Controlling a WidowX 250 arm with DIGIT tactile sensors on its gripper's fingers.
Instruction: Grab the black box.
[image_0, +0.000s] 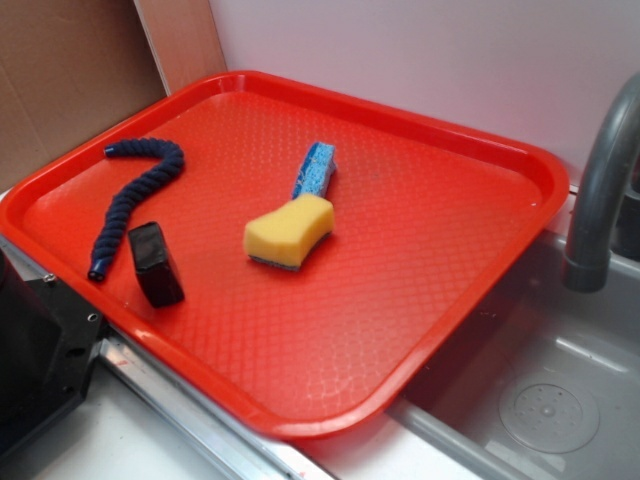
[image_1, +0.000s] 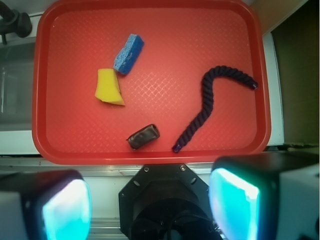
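Note:
The black box, small and glossy, lies flat on the red tray close to the tray's edge on the robot's side. It is a short way from the end of the dark blue rope. In the wrist view my gripper hangs high above the robot's black base, back from the tray. Its two cyan-lit fingers stand wide apart, open, with nothing held between them. The exterior view does not show the gripper.
A yellow sponge and a blue sponge lie mid-tray, touching. A grey faucet and sink basin border the tray. Cardboard stands behind it.

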